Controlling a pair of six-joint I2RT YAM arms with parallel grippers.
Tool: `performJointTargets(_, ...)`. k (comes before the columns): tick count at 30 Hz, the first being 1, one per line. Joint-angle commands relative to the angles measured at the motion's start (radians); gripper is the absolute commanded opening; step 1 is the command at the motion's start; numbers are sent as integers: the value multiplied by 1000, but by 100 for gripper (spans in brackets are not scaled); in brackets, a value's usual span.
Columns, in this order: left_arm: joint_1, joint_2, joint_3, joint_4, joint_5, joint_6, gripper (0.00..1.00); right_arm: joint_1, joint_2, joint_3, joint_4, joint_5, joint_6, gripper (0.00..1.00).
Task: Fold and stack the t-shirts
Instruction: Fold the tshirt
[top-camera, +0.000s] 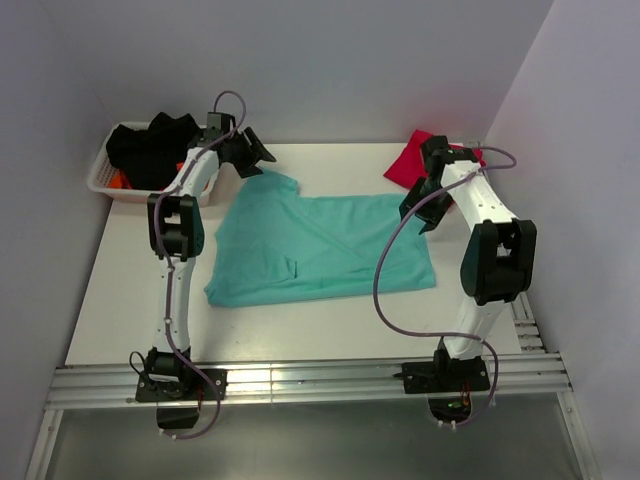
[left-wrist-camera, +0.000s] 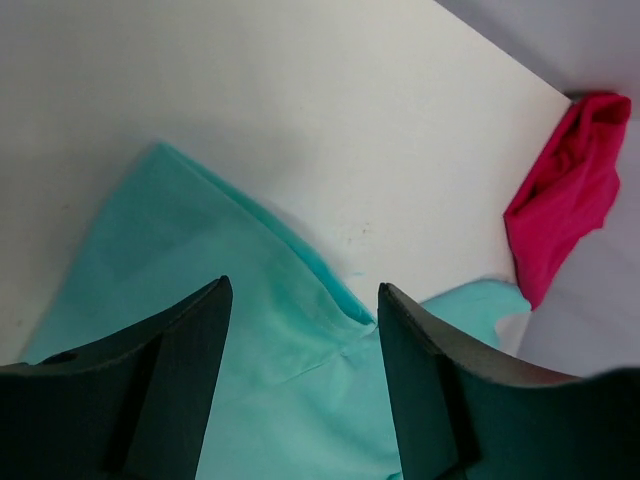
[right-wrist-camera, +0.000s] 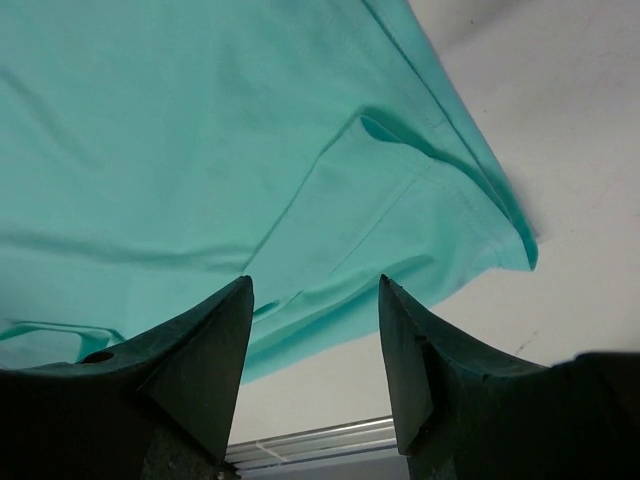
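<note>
A teal-green t-shirt (top-camera: 320, 250) lies partly folded across the middle of the white table, its far-left corner pointing toward the basket. A crimson-red t-shirt (top-camera: 412, 165) lies bunched at the back right. My left gripper (top-camera: 255, 150) hovers over the teal shirt's far-left corner. In the left wrist view the left gripper (left-wrist-camera: 303, 300) is open, with teal fabric (left-wrist-camera: 250, 330) below and nothing between the fingers; the red shirt (left-wrist-camera: 570, 190) shows at the right. My right gripper (top-camera: 418, 212) hangs over the shirt's right edge. The right gripper (right-wrist-camera: 315, 290) is open and empty above the teal hem (right-wrist-camera: 250, 130).
A white basket (top-camera: 105, 182) holding dark clothes (top-camera: 150, 145) and something orange stands at the back left corner. Grey walls enclose the table on three sides. Metal rails (top-camera: 300, 380) run along the near edge by the arm bases.
</note>
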Motion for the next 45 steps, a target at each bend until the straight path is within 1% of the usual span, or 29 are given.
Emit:
performJointTargets(1,63,65,81,87,122,-68,66,-6,24,107,-66,55,25,60)
performJointTargets(4,83,116,110,64,94,-63,66,-4,56,157,-97,51,34,59)
performJointTargets(9,121,159,178,9,-28,-40,66,-4,84,194,-134,62,29,59)
performJointTargets(10,151,160,199,-3,-43,-39,66,-3,87,183,-132,64,28,58)
performJointTargets(16,181,142,264,-22,-127,-6,65,-3,87,109,-103,42,19,58)
performJointTargets(21,189,123,230,-60,-181,46,65,-3,98,115,-97,39,-13,58)
performJointTargets(22,189,123,227,-74,-222,58,64,-4,101,118,-101,42,-20,58)
performJointTargets(24,184,117,210,-102,-256,89,64,-4,98,123,-108,41,-35,58)
performJointTargets(26,182,114,202,-132,-348,116,63,-6,92,118,-105,41,-44,58)
performJointTargets(29,181,113,179,-160,-399,132,63,-10,75,85,-91,30,-58,58)
performJointTargets(31,176,113,149,-160,-404,136,64,-13,66,50,-77,22,-67,58)
performJointTargets(34,159,125,113,-163,-387,145,61,-18,57,17,-68,22,-70,58)
performJointTargets(35,146,131,103,-163,-376,149,57,-18,57,13,-63,22,-72,58)
performJointTargets(37,133,137,81,-165,-364,150,54,-23,58,11,-60,22,-75,58)
performJointTargets(38,132,139,75,-162,-356,149,51,-24,60,10,-60,22,-76,58)
performJointTargets(39,105,139,67,-159,-335,146,50,-27,66,13,-60,22,-76,58)
performJointTargets(45,78,149,61,-145,-299,135,41,-38,73,6,-49,25,-81,58)
